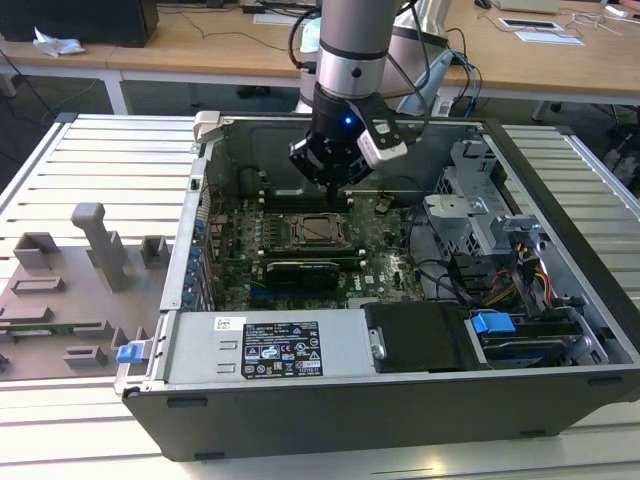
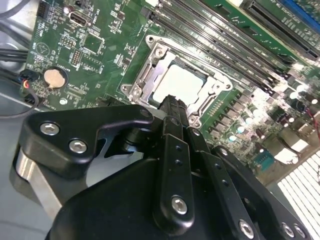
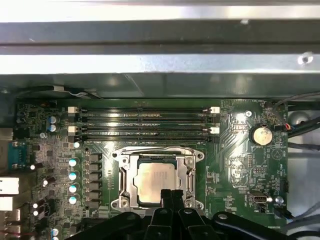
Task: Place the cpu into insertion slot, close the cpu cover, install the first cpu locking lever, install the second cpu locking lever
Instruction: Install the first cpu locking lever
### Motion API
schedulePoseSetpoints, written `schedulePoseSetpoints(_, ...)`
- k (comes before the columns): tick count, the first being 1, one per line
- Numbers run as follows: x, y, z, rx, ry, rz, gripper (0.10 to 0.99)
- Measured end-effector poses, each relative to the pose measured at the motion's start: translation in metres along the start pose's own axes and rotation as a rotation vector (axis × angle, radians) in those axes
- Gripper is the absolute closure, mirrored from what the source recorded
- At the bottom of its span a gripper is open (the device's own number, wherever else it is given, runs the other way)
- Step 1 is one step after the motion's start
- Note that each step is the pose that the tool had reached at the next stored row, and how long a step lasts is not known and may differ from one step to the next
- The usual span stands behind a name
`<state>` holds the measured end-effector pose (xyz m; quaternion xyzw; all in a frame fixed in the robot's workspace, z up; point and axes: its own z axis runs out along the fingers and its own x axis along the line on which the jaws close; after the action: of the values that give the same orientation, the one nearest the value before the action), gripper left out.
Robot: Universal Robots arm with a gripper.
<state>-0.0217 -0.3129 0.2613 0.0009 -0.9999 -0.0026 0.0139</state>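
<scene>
The cpu (image 3: 156, 181) lies flat in the socket on the green motherboard, its pale metal top showing through the window of the cpu cover (image 3: 127, 175). That silver frame lies down around the chip (image 2: 181, 84). A thin wire lever (image 3: 150, 148) runs along one side of the socket. My gripper (image 3: 171, 193) hangs just above the socket's edge, its black fingers (image 2: 172, 107) pressed together with nothing between them. In the exterior view the gripper (image 1: 337, 192) hovers over the socket (image 1: 318, 230) inside the open computer case.
Memory slots (image 3: 145, 122) run beside the socket, and a coin battery (image 3: 261, 135) sits on the board. The case holds a labelled power supply (image 1: 270, 350), a drive cage (image 1: 480, 210) and cables (image 1: 450, 280). A grey fixture (image 1: 90, 250) stands outside at the exterior view's left.
</scene>
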Motion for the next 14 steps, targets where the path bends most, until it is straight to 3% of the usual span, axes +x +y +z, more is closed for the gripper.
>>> schedulePoseSetpoints(6, 0.0004, 0.0001, -0.0146, 0.000, 0.0001, 0.000, 0.980)
schedulePoseSetpoints(14, 0.0004, 0.0001, -0.0153, 0.000, 0.0000, 0.000, 0.980)
